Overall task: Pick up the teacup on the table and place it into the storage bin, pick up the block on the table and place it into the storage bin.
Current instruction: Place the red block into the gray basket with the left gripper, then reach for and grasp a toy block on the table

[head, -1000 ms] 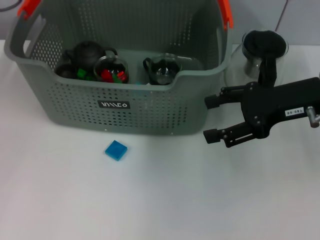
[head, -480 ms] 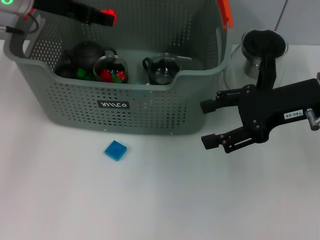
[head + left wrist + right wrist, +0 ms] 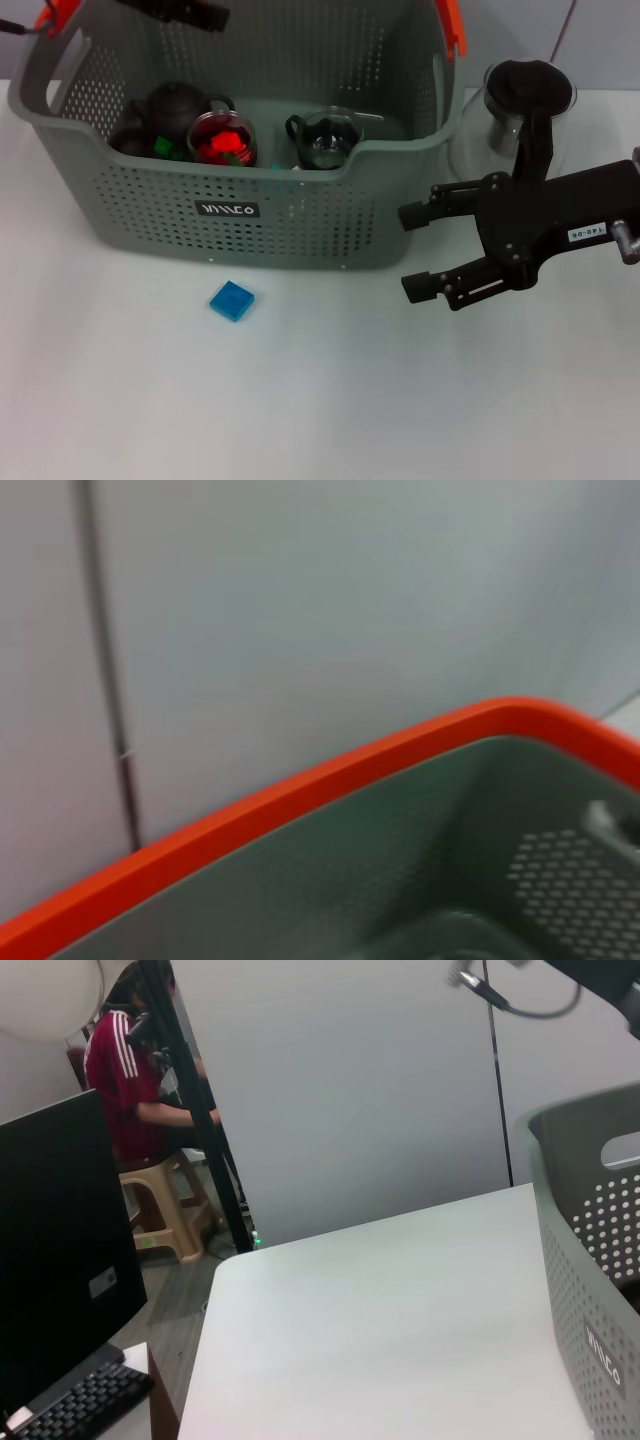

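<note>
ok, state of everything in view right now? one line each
bin: upright on the table, holds teaware, top open
block: flat on the table in front of the bin, not picked up
glass cup: upright in the bin, red and green pieces inside
black teapot: in the bin, upright
glass pitcher: upright on the table right of the bin
right claw: open, empty, beside the bin
left claw: over the bin's back left

Storage bin: large grey-green perforated basket, orange handle clips, small black label with white lettering on its near wall, upright on the table. Teacup: clear glass with a dark handle, upright inside the bin behind the dip in the near rim. Block: small flat blue square, lying flat on the table just in front of the bin's near wall, below the label, not touching it.
</note>
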Robot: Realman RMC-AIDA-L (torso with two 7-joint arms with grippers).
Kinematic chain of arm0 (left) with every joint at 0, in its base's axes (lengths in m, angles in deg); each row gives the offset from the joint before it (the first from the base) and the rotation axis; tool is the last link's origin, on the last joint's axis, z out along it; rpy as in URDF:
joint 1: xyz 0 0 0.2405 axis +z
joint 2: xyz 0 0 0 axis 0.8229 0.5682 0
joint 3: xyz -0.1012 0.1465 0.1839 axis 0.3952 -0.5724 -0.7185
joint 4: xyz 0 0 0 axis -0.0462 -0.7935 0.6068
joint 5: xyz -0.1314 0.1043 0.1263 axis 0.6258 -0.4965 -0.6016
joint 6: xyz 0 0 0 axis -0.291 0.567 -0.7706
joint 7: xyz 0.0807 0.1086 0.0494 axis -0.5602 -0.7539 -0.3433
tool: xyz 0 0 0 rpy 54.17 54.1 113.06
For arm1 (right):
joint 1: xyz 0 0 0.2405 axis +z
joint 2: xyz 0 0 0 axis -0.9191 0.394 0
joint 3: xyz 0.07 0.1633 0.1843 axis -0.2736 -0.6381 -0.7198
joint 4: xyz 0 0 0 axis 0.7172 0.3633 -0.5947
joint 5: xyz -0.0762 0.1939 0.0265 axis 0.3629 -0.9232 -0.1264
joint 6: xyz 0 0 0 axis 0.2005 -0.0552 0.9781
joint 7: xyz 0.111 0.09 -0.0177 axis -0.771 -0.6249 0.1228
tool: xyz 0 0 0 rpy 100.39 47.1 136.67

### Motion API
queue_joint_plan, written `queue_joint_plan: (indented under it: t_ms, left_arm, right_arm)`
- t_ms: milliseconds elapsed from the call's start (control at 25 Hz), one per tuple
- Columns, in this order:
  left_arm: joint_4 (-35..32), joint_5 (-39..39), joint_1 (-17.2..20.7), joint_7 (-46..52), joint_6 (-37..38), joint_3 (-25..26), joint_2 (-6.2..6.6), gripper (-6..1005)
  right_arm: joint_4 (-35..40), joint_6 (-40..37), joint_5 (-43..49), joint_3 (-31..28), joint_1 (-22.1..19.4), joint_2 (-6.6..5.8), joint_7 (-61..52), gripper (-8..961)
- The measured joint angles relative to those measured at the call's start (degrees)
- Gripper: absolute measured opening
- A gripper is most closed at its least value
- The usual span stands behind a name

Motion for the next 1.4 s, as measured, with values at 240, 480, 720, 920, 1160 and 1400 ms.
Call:
queue_joint_plan:
  t_ms: [240, 480, 720, 920, 1160, 1400]
  left_arm:
    - [18.55, 1.43, 5.12, 0.52, 17.04, 0.02, -3.39, 832]
    - [34.3, 1.88, 12.94, 1.8, 28.87, -2.27, -9.4, 926]
    - [37.69, 2.01, 18.15, 5.31, 31.21, -7.92, -10.89, 951]
    - [30.09, 1.24, 18.31, 6.57, 30.89, -10.51, -10.81, 950]
    - [17.67, -2.13, 16.22, 2.28, 26.29, -13.31, -10.46, 948]
    - [12.72, -5.07, 15.95, -5.18, 23.16, -14.24, -10.51, 947]
  right_arm:
    - [0.08, 0.1, -0.09, -0.45, -0.02, -0.09, 0.0, 945]
    - [0.09, 0.49, -0.13, -1.39, 0.0, -0.16, -0.3, 945]
    - [0.18, 0.61, -0.36, -2.36, 0.12, -0.41, -0.45, 945]
    - [0.18, 0.62, -0.4, -2.15, 0.13, -0.45, -0.18, 944]
    - [0.18, 0.74, -0.27, -2.02, 0.61, -0.51, -0.01, 944]
    - [0.16, 0.73, -0.38, -2.14, 0.41, -0.35, -0.05, 944]
